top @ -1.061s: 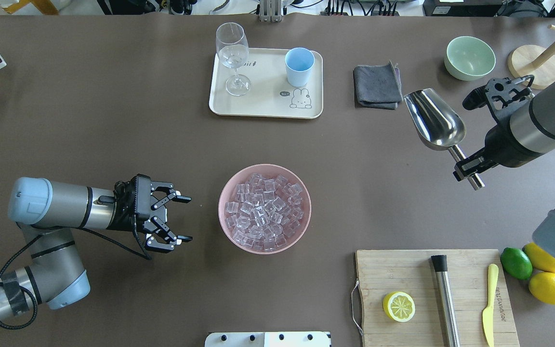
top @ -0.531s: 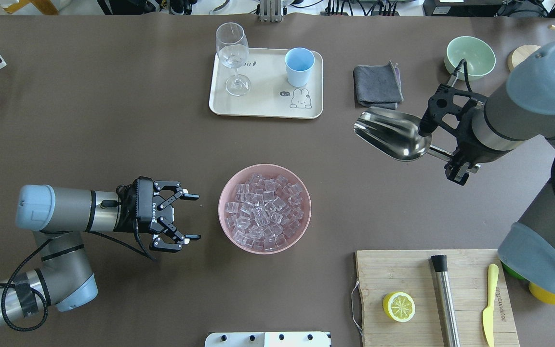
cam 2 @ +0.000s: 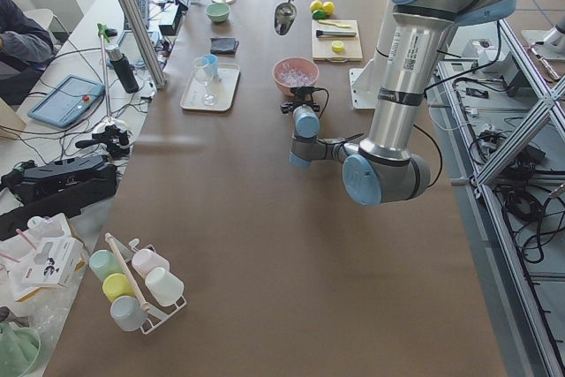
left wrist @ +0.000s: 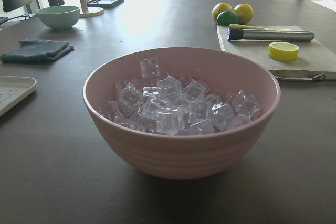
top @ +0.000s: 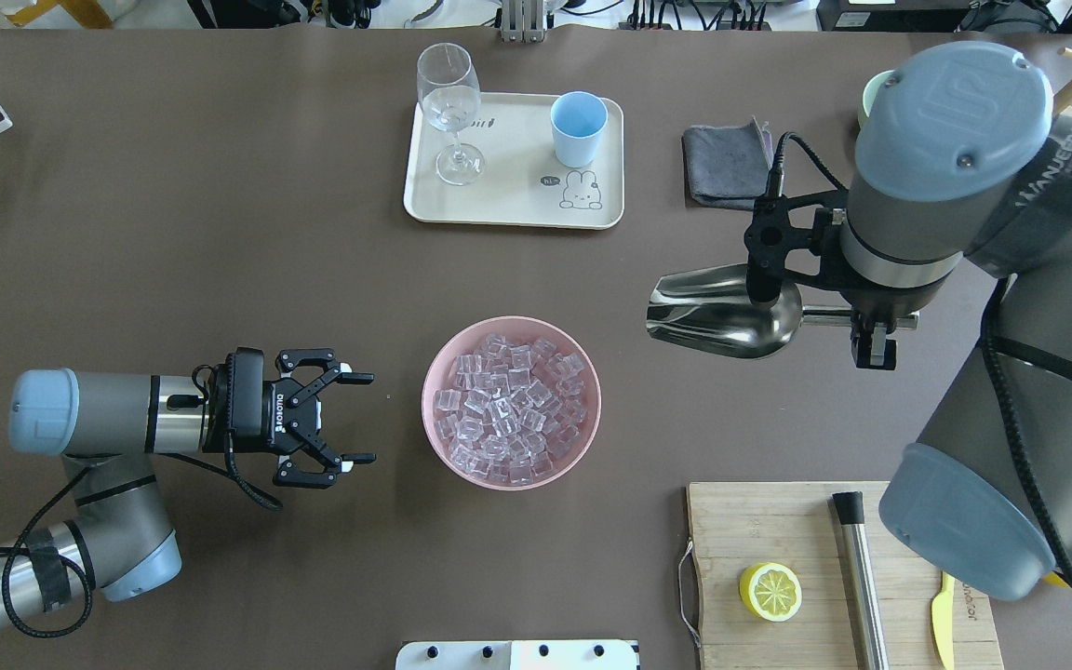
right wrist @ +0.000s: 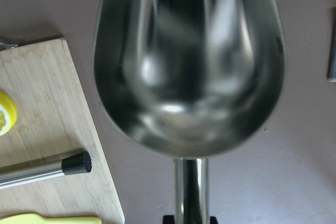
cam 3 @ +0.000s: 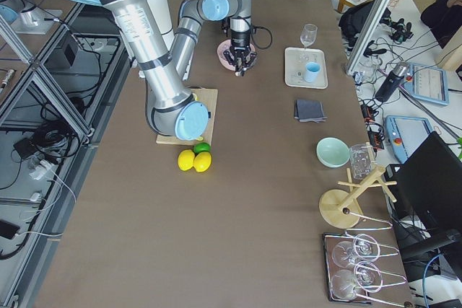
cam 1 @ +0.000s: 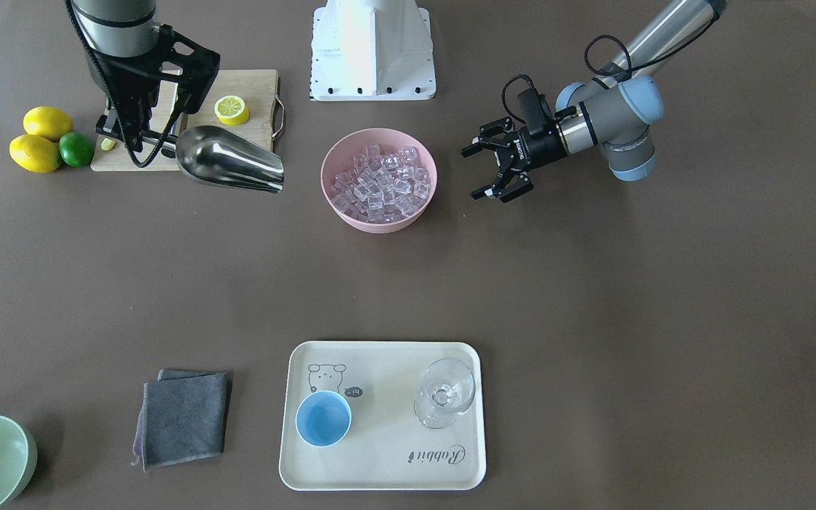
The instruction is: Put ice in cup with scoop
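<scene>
My right arm [top: 955, 121] is bending over the surface [top: 220, 233], the right claw [top: 871, 328] clenching the handle of the empty scoop [top: 722, 312]; the scoop is now nearer the pink bowl [top: 584, 435] of ice [top: 508, 409] than before; the left claw [top: 368, 418] is hovering spread wide beside that bowl; the cup [top: 579, 126] is standing on the tray [top: 508, 200].

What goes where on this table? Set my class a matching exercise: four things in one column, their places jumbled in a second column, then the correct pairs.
Things
1. ice
2. cup
3. scoop
4. lemon half

Places
A. on the wooden cutting board
B. off the table, its handle clamped in the right gripper fingers
C. piled in the pink bowl
D. on the cream tray, beside the stemmed glass

Pairs: 1-C, 2-D, 3-B, 4-A
</scene>
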